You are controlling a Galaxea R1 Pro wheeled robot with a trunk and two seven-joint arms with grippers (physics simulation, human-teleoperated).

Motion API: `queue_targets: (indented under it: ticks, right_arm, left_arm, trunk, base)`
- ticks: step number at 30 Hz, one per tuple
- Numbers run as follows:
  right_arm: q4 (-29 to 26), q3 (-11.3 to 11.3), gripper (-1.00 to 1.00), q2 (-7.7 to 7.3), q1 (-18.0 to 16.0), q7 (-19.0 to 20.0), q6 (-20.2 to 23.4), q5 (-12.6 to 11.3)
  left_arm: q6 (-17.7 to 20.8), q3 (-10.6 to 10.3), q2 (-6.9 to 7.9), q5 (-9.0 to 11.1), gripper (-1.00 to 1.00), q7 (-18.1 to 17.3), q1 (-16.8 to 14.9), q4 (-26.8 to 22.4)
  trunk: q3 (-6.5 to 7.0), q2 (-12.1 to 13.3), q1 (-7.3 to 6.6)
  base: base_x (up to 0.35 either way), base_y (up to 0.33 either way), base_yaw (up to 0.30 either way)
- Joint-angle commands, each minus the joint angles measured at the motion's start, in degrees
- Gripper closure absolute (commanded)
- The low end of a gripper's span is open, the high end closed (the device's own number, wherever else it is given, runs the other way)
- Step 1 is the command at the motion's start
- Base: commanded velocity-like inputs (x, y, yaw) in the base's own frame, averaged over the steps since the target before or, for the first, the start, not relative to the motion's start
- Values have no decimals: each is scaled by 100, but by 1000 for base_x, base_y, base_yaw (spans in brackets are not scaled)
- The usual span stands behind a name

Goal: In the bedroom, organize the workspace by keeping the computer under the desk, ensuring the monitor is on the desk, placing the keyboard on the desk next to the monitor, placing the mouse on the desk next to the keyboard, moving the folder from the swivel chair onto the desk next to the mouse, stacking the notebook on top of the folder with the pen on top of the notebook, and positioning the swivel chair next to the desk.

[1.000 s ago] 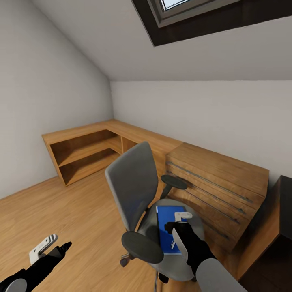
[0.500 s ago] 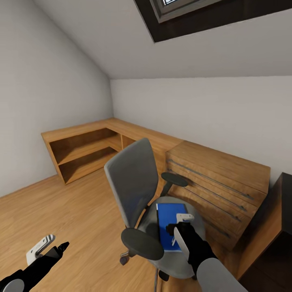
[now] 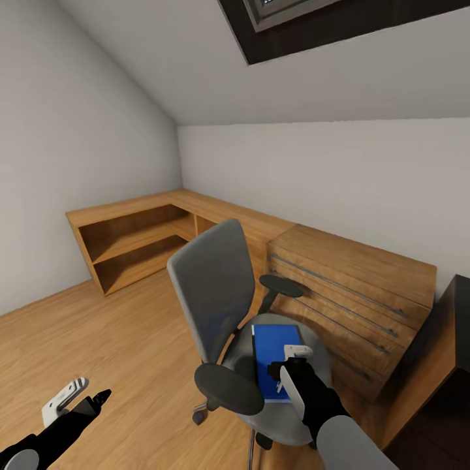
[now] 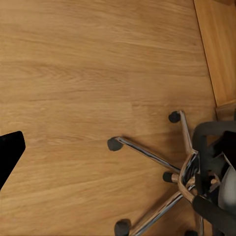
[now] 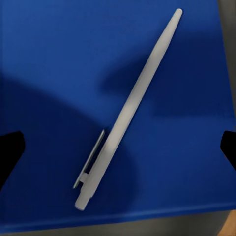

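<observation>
The swivel chair stands in the middle of the head view, grey back toward me. On its seat lies the blue folder. My right gripper hangs open just above the folder's near half. In the right wrist view a thin silvery pen lies diagonally on the folder, between the two black fingertips and apart from both. My left gripper is low at the left over bare floor, open, one black fingertip showing. The chair's chrome base and casters lie beside it.
A light oak chest of drawers stands right behind the chair, with low oak shelving along the walls at the left. A black-topped corner cuts in at the right edge. Open wood floor spreads to the left.
The whole picture has shifted a little, so the camera moved. My right gripper has crept slightly toward the folder's near end. The left arm has hardly moved.
</observation>
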Motion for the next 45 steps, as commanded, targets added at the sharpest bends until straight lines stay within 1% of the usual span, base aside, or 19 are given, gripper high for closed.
queue_targets:
  ticks: [1, 4, 8, 21, 31, 36, 45]
  right_arm:
    - [-6, 17, -100, 0, -5, -48, 21, -47]
    - [-7, 18, -100, 0, -6, -47, 21, -47]
    - [-3, 19, -100, 0, -6, -47, 21, -47]
    - [1, 19, -100, 0, -10, -47, 21, -47]
    - [1, 24, -100, 0, -11, -47, 21, -47]
    - [1, 24, -100, 0, -11, -47, 21, -47]
    - [1, 24, -100, 0, -11, -47, 21, -47]
  left_arm:
    - [13, 1, 2, 61, -100, 50, 2, -10]
    - [16, 1, 2, 61, -100, 50, 4, -10]
    - [15, 4, 2, 61, -100, 50, 0, -10]
    - [18, 16, 2, 61, -100, 50, 0, -10]
    - [26, 18, 2, 61, -100, 50, 3, -10]
    - [23, 18, 2, 61, -100, 50, -1, -10]
    - [26, 18, 2, 61, -100, 50, 0, -10]
  trunk:
    - [-23, -44, 23]
    - [-77, -165, 89]
    - [-77, -165, 89]
    - [-310, -686, 374]
    - [-310, -686, 374]
    - [-400, -887, 484]
    - [-400, -887, 484]
  base:
    - [0, 0, 0]
    - [0, 0, 0]
    - [0, 0, 0]
    - [0, 0, 0]
    - [0, 0, 0]
    - [0, 0, 0]
    - [0, 0, 0]
